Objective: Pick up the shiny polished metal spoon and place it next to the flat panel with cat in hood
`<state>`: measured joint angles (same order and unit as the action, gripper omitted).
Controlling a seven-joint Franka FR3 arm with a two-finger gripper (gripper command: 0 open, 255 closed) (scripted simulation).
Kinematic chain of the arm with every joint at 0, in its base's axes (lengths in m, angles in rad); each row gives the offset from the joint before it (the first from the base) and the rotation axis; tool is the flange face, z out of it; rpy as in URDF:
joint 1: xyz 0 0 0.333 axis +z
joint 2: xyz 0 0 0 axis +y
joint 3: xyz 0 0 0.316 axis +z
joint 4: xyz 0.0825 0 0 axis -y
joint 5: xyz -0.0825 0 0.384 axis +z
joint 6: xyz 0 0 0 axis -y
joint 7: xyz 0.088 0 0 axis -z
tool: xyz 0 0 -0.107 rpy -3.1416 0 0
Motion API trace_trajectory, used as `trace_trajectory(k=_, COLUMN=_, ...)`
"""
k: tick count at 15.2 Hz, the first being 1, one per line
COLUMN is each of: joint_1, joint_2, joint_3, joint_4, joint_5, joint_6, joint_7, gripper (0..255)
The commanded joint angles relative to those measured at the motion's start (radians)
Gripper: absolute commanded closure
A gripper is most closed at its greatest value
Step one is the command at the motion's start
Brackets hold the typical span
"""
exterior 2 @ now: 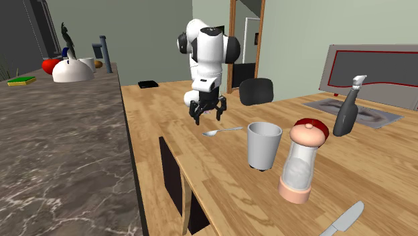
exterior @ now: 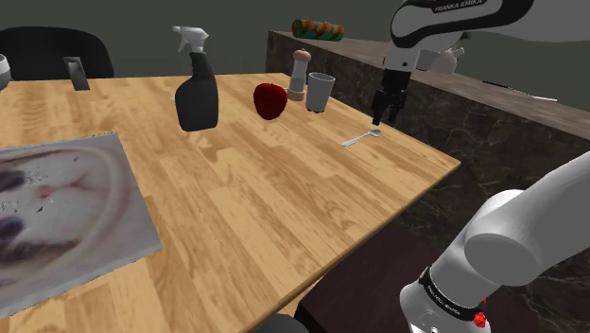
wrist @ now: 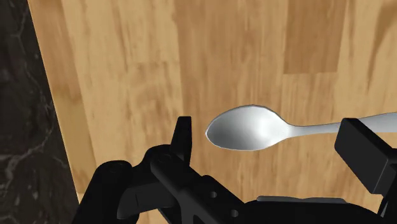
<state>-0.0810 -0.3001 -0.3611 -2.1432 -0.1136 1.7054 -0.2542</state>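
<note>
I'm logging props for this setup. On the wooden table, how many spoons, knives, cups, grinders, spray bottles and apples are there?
spoon, under the open claw: 1
knife: 1
cup: 1
grinder: 1
spray bottle: 1
apple: 1
Total: 6

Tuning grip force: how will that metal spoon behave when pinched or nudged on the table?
Likely slippery: the spoon looks smooth and glossy. Probably stiff and light, being thin, one-piece metal. It lies flat on the wooden table, so it may slide or pivot on its bowl when the open gripper closes.
</note>
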Motion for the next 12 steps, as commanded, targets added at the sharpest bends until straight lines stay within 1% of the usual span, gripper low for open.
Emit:
trace_trajectory(k=1, joint_1=-0.001, joint_2=0.027, joint_3=-0.01, joint_4=0.007, joint_5=0.004, joint_6=0.014, joint_7=-0.015, gripper=0)
trace_trajectory(k=7, joint_1=-0.005, joint_2=0.025, joint_3=-0.016, joint_4=-0.083, joint_5=-0.002, joint_6=0.102, joint_7=-0.013, gripper=0)
trace_trajectory(k=12, joint_1=-0.005, joint_2=0.025, joint_3=-0.016, joint_4=-0.083, joint_5=-0.002, joint_6=0.102, joint_7=-0.013, gripper=0)
